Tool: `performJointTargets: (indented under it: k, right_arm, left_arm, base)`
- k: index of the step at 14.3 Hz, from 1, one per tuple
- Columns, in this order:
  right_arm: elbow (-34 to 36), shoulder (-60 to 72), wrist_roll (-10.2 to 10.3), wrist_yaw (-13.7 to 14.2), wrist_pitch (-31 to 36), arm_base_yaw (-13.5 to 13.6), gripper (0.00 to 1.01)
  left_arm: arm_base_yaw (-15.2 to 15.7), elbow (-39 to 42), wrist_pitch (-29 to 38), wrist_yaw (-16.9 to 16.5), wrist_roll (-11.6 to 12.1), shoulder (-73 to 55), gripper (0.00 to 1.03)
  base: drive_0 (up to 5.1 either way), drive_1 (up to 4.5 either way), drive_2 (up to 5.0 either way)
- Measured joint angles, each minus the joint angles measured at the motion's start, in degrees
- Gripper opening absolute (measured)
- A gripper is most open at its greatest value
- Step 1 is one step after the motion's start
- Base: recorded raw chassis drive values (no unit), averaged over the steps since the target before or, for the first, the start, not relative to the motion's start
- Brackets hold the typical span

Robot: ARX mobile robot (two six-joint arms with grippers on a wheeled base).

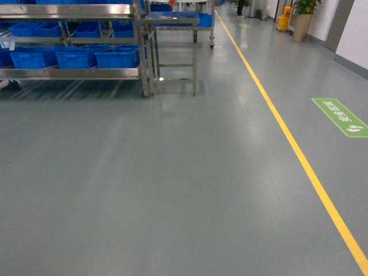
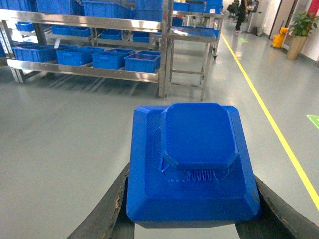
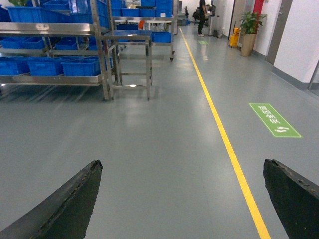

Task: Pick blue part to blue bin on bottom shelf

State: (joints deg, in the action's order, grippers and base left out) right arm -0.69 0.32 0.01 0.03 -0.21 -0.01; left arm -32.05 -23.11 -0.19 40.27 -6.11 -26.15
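Factory floor [image 1: 172, 190], grey and glossy, fills the head view, with neither arm showing there. A steel shelf rack [image 1: 75, 72] stands at the upper left, its bottom shelf lined with blue bins [image 1: 118, 57]; a small steel table [image 1: 175, 43] sits just beside the rack's right end. A yellow line [image 1: 299, 155] runs from far to near along the right, and a green floor sign [image 1: 340, 117] lies beyond it. A potted plant [image 1: 302, 20] and a yellow caution stand [image 1: 284, 18] wait by the far wall.

From the left wrist, the blue part [image 2: 194, 164], a squarish piece with bevelled edges and a raised centre, sits clamped in the left pincer [image 2: 192, 219], dark fingers [image 2: 107, 209] pressing at either side of its base. Well ahead of it stands the rack, four blue bins on the bottom shelf, the nearest bin [image 2: 142, 61] at the right end. Open floor lies between part and rack; the steel table's legs stand to the right of that bin. A person [image 2: 241, 15] is at the far end of the aisle.

From the right wrist, the right pincer [image 3: 189, 199] hangs spread wide with nothing between its fingertips [image 3: 75, 199], above bare floor, the yellow line passing between them.
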Motion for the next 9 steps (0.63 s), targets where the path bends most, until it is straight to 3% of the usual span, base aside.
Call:
performJointTargets:
  k: [9]
  right_arm:
    - [0.0,0.0,0.0,0.0,0.0,0.0,0.98]
  left_arm:
    - [0.0,0.0,-0.1,0.0,0.0,-0.1,0.44]
  base:
    - [0.0,4.33,-4.3]
